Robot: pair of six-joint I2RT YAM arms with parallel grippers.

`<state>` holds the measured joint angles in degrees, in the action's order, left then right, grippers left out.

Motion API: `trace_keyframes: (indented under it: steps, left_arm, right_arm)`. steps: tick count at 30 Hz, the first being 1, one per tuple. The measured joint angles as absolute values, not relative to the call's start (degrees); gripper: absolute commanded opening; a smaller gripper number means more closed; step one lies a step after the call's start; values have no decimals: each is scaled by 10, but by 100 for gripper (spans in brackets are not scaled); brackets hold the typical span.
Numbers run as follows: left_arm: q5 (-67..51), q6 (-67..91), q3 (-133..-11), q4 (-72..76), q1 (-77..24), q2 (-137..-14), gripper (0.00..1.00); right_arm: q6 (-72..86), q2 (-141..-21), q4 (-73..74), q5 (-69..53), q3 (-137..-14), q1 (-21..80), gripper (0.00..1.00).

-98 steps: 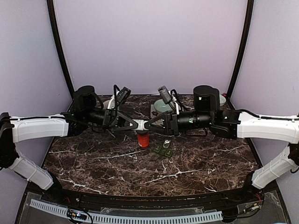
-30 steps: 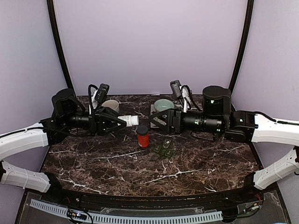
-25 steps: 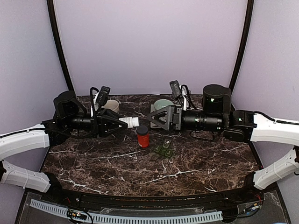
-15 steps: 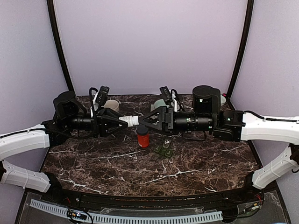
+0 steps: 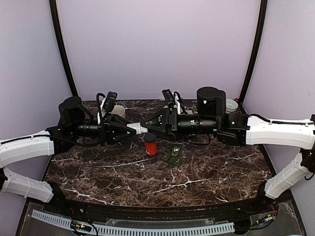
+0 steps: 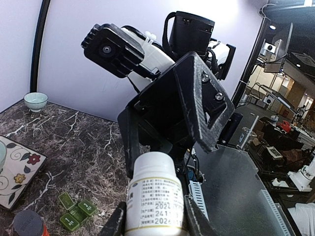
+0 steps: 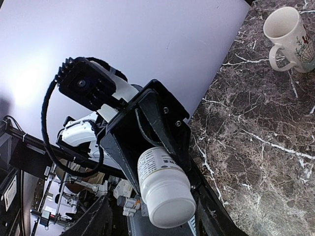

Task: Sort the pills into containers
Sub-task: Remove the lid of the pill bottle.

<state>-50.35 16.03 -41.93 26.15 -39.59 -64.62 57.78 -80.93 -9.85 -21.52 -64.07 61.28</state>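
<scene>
Our left hand (image 5: 125,130) grips the white bottle (image 5: 136,128); our right hand (image 5: 146,129) straddles its free end, open. We should close squarely before twisting. The containers (image 5: 173,158) lie on the surface (image 5: 221,172) below the bottle, apart from it.

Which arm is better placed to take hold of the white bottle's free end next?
Right: the right gripper, open, faces the free end of the white bottle; the left gripper holds its body.

Beige mug (image 7: 290,34) upright on marble table (image 5: 147,182); flowered square (image 6: 17,172), perhaps a plate.
</scene>
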Motion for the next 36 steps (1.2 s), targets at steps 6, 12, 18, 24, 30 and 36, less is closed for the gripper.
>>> trace_keyframes:
  steps: [6,12,18,24,30,36]
  left_arm:
    - [-503,157,-419,267,-396,-646,0]
    - [-505,156,-419,277,-395,-647,0]
    - [-507,179,-419,288,-395,-648,0]
    - [-539,259,-419,337,-392,-674,0]
    - [-574,363,-419,407,-390,-707,0]
    - [-615,498,-419,517,-382,-752,0]
  right_arm:
    - [584,-831,-102,-226,-655,608,36]
    - [581,-834,-102,-234,-659,605,1]
    - [530,-833,-103,-241,-660,603,0]
    - [391,-825,-93,-249,-660,601,0]
    - [248,-811,-81,-251,-655,601,0]
    - [146,-803,-79,-244,-655,602,0]
